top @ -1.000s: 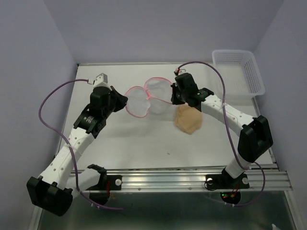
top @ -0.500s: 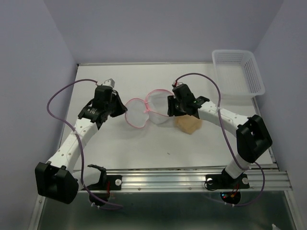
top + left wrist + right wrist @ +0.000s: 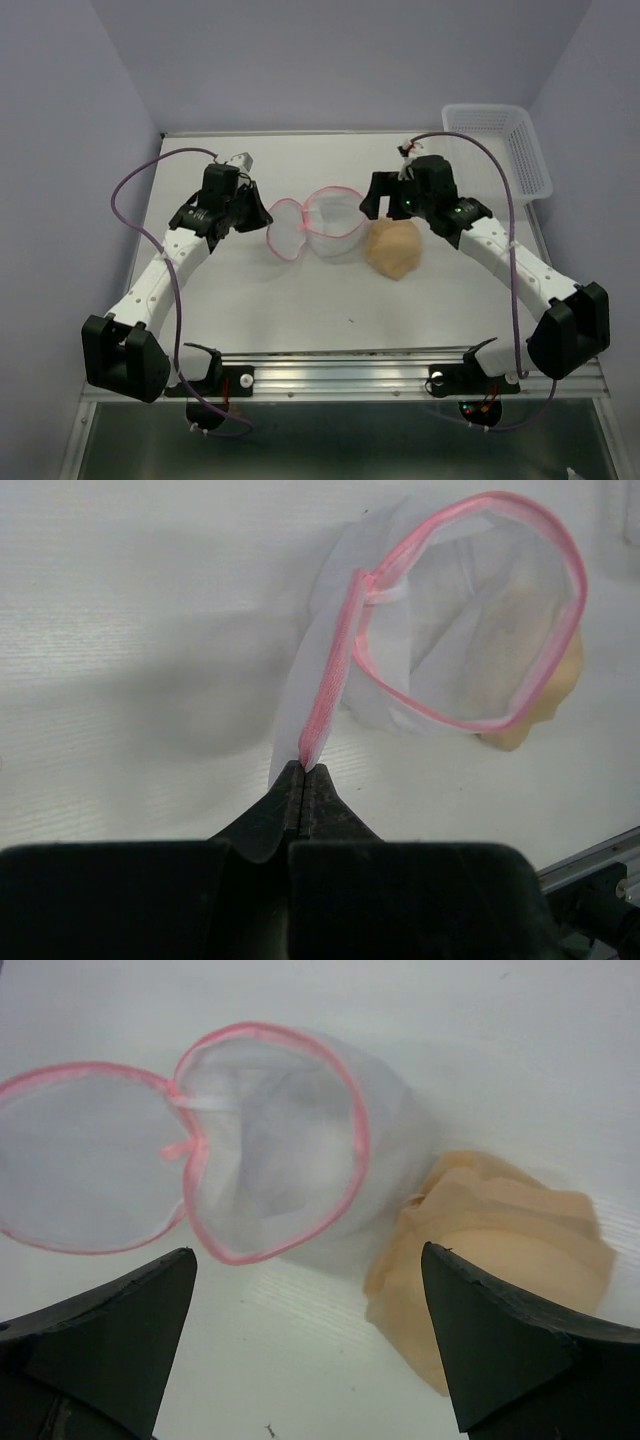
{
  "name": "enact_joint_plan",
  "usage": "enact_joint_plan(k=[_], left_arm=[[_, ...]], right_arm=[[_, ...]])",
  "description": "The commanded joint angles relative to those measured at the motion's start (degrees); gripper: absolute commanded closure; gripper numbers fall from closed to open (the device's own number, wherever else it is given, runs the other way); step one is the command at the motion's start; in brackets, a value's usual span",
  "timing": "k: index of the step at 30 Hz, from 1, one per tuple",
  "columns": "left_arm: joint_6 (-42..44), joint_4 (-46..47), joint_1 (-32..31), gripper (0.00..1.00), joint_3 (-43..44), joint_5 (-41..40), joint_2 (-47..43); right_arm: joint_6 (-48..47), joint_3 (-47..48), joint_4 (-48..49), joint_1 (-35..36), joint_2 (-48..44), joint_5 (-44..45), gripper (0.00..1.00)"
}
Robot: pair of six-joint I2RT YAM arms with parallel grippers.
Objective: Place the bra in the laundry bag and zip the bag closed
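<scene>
The laundry bag [image 3: 332,232], a white mesh pouch with a pink zipper rim, sits at mid-table with its mouth open and its round flap [image 3: 283,230] hanging to the left. My left gripper [image 3: 262,213] is shut on the pink rim of that flap [image 3: 330,690], pinched at the fingertips [image 3: 303,768]. The beige bra [image 3: 393,250] lies on the table touching the bag's right side; it shows through the mesh [image 3: 545,695]. My right gripper [image 3: 384,207] hovers open above the bag [image 3: 280,1150] and bra [image 3: 500,1260], its jaws [image 3: 306,1250] wide with nothing between them.
A white plastic lattice basket [image 3: 497,150] stands at the back right corner. A metal rail [image 3: 400,372] runs along the near edge by the arm bases. Purple cables loop off both arms.
My right gripper opened, let go of the bag's rim and drew back up to the right. The left arm shifted a little, still holding the flap.
</scene>
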Motion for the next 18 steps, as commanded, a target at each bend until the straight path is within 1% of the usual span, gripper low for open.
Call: enact_joint_plan(k=[1, 2, 3, 4, 5, 7, 10, 15, 18], left_arm=[[3.6, -0.1, 0.2, 1.0, 4.1, 1.5, -1.1], [3.8, -0.1, 0.2, 1.0, 4.2, 2.0, -1.1], [3.9, 0.0, 0.2, 1.0, 4.3, 2.1, -0.7], [4.2, -0.1, 0.3, 1.0, 4.5, 2.7, -0.4], [4.3, 0.1, 0.2, 1.0, 4.6, 2.9, -0.3], [4.5, 0.1, 0.3, 1.0, 4.9, 3.4, 0.3], [4.6, 0.7, 0.2, 1.0, 4.9, 3.7, 0.6], [4.8, 0.8, 0.2, 1.0, 4.7, 4.2, 0.6], [5.1, 0.9, 0.3, 1.0, 4.7, 4.1, 0.3]], right_arm=[[2.3, -3.2, 3.0, -9.6, -4.7, -5.0, 0.0], [2.7, -5.1, 3.1, -14.7, -5.6, -6.4, 0.0], [4.4, -6.2, 3.2, -17.5, -5.8, -7.9, 0.0], [5.4, -8.3, 3.7, -20.2, -5.8, -11.4, 0.0], [5.9, -9.6, 5.3, -24.8, -5.7, -13.3, 0.0], [6.5, -12.1, 7.4, -28.1, -5.0, -17.7, 0.0], [4.6, -15.7, 10.0, -30.4, -3.9, -20.4, 0.0], [4.2, -21.8, 16.2, -32.3, -2.1, -22.0, 0.0], [3.8, -23.1, 18.8, -32.9, 0.3, -23.5, 0.0]])
